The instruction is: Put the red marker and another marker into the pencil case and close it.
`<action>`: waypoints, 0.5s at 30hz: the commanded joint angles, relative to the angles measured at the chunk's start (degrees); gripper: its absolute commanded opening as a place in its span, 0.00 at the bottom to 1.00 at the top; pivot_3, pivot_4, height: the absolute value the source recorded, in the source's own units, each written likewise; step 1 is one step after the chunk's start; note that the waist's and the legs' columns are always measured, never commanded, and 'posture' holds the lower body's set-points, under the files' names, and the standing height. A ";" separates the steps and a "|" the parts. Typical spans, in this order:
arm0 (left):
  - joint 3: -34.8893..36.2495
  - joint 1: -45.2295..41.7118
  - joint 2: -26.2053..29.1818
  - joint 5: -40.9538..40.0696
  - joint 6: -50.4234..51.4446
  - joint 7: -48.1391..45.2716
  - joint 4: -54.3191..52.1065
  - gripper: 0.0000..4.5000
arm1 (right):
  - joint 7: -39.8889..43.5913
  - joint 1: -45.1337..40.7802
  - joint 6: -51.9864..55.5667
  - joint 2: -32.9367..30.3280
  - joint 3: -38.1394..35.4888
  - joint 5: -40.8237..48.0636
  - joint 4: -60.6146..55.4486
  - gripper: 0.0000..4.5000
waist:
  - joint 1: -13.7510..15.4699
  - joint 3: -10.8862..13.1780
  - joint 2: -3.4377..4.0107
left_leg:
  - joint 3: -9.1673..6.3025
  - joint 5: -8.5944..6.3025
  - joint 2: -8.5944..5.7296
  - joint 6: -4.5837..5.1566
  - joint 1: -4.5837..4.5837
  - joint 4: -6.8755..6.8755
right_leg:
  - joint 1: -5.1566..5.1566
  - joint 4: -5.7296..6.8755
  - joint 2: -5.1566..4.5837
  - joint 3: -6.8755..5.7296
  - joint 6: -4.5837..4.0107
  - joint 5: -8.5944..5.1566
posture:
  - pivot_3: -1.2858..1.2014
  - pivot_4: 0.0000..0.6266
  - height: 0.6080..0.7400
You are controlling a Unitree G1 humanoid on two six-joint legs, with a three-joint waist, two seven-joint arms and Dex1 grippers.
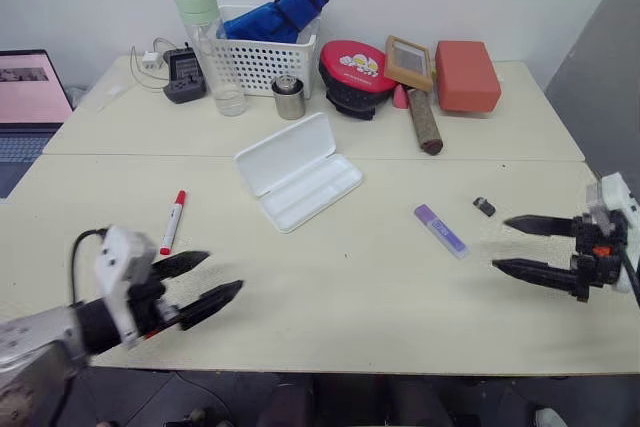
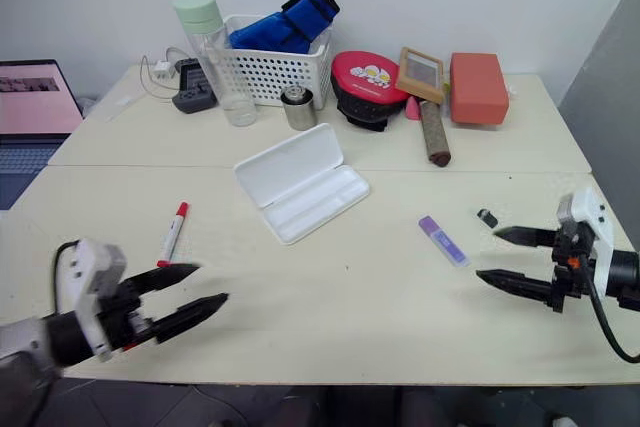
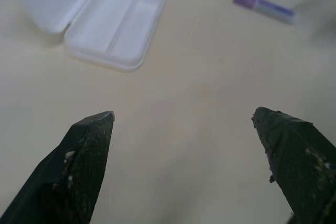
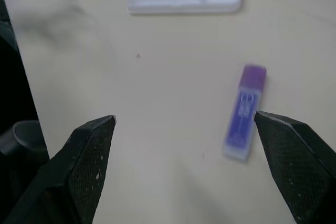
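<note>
The white pencil case (image 1: 298, 176) lies open in the middle of the table, lid folded back toward the far side. The red marker (image 1: 173, 221) lies on the table left of it, red cap pointing away. A short purple marker (image 1: 441, 230) rests right of the case, also seen at purple marker (image 4: 243, 112). My left gripper (image 1: 208, 278) hovers open near the front left edge, just this side of the red marker, holding nothing. My right gripper (image 1: 508, 243) is open at the right edge, its tips pointing toward the purple marker, a short way from it.
A tiny dark clip (image 1: 484, 207) lies just beyond the purple marker. Along the back stand a white lattice basket (image 1: 262, 59), a clear bottle (image 1: 210, 47), a metal cup (image 1: 288, 98), a red-black case (image 1: 356, 77), a brown roll (image 1: 424, 121) and an orange box (image 1: 466, 75). A laptop (image 1: 28, 99) sits far left.
</note>
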 commanded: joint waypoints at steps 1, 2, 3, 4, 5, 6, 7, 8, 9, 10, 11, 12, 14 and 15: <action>-13.85 -14.22 -5.75 3.33 -0.22 8.87 1.43 1.00 | -3.55 -5.23 -0.91 0.64 1.17 1.37 -3.26 0.98 | 0.20 0.00 -0.12 | 0.00 0.00 -0.03 0.00 0.01 0.01 | 0.03 0.00 0.05 -0.02 0.05 0.03 | 0.52 0.24 1.00; -15.33 -16.27 -6.44 4.52 -0.16 10.20 2.78 1.00 | -4.19 -5.80 -1.17 0.85 1.96 0.84 -3.51 0.98 | 0.24 -0.06 -0.23 | 0.00 0.01 -0.01 -0.01 -0.01 0.00 | 0.02 -0.02 0.13 -0.01 0.06 0.04 | 0.52 0.24 1.00; -18.54 -18.97 -7.26 6.28 -0.86 10.50 3.92 1.00 | -4.66 -6.55 -1.46 1.14 2.63 0.88 -4.14 0.98 | 0.20 -0.08 -0.27 | -0.01 0.00 -0.02 -0.01 0.00 0.02 | 0.03 0.02 0.14 -0.03 0.07 0.06 | 0.52 0.24 1.00; -21.32 -21.86 -8.51 7.30 -0.90 11.05 5.59 1.00 | -5.33 -7.40 -1.64 1.40 3.35 0.94 -4.73 0.98 | 0.11 -0.08 -0.27 | -0.01 0.01 -0.02 -0.01 0.01 0.01 | 0.03 0.02 0.14 -0.02 0.07 0.06 | 0.52 0.24 1.00; -23.72 -24.01 -9.12 8.93 -1.79 11.05 7.11 1.00 | -5.89 -7.99 -2.07 1.53 4.06 0.60 -5.14 0.98 | 0.05 -0.08 -0.26 | 0.03 0.01 -0.02 -0.01 0.02 0.01 | 0.00 0.04 0.14 -0.02 0.06 0.06 | 0.52 0.24 1.00; -26.31 -26.64 -9.79 11.39 -2.37 11.59 9.80 1.00 | -6.55 -8.59 -2.43 1.69 4.92 0.16 -5.56 0.98 | -0.01 -0.07 -0.26 | 0.06 0.01 -0.03 -0.01 0.01 0.00 | -0.01 0.04 0.14 -0.03 0.07 0.05 | 0.52 0.24 1.00; -28.00 -28.30 -9.93 13.69 -3.26 11.75 12.09 1.00 | -6.91 -8.88 -2.75 1.68 5.57 -0.34 -5.83 0.98 | -0.05 -0.07 -0.26 | 0.08 0.01 -0.03 -0.02 -0.03 0.00 | -0.05 0.04 0.14 -0.04 0.07 0.05 | 0.52 0.24 1.00; -29.09 -29.25 -9.93 15.35 -4.06 11.70 13.59 1.00 | -7.08 -9.04 -2.94 1.67 5.97 -0.66 -5.97 0.98 | -0.09 -0.07 -0.26 | 0.09 0.01 -0.05 -0.02 -0.02 0.01 | -0.05 0.05 0.15 -0.06 0.07 0.06 | 0.52 0.24 1.00; -30.34 -30.54 -10.43 16.65 -5.21 11.29 15.61 1.00 | -7.28 -9.12 -3.14 1.66 6.23 -0.90 -6.15 0.98 | -0.19 -0.07 -0.27 | 0.10 0.02 -0.07 -0.01 -0.02 0.00 | -0.07 0.06 0.15 -0.06 0.07 0.06 | 0.52 0.24 1.00; -31.35 -31.92 -11.33 17.45 -6.50 10.55 18.10 1.00 | -7.46 -9.07 -3.46 1.67 6.56 -1.16 -6.38 0.98 | -0.22 -0.07 -0.27 | 0.10 0.01 -0.05 -0.01 -0.02 0.01 | -0.07 0.06 0.15 -0.05 0.07 0.06 | 0.52 0.24 1.00; -33.21 -33.96 -12.46 18.88 -7.89 9.77 21.68 1.00 | -7.71 -8.88 -3.88 1.56 7.14 -1.88 -6.63 0.98 | -0.16 -0.07 -0.27 | 0.11 0.01 -0.06 -0.01 -0.01 0.01 | -0.07 0.07 0.15 -0.05 0.07 0.06 | 0.52 0.24 1.00; -34.41 -35.36 -13.23 20.05 -9.02 9.01 24.37 1.00 | -7.98 -8.78 -4.14 1.52 7.66 -2.41 -6.88 0.98 | -0.11 -0.07 -0.27 | 0.10 0.02 -0.08 0.00 -0.02 0.02 | -0.07 0.10 0.15 -0.07 0.08 0.06 | 0.52 0.24 1.00; -37.59 -37.46 -13.52 23.41 -11.05 7.53 28.08 1.00 | -8.31 -8.56 -5.16 1.33 8.61 -4.09 -7.05 0.98 | -0.10 -0.06 -0.29 | 0.06 0.02 -0.10 0.00 -0.03 0.05 | -0.07 0.14 0.15 -0.09 0.10 0.07 | 0.52 0.24 1.00; -38.04 -37.96 -13.87 24.02 -11.58 7.15 29.02 1.00 | -8.45 -8.52 -5.44 1.36 8.78 -4.48 -7.12 0.98 | -0.11 -0.06 -0.29 | 0.06 0.02 -0.10 0.00 -0.03 0.06 | -0.07 0.13 0.15 -0.09 0.10 0.07 | 0.52 0.24 1.00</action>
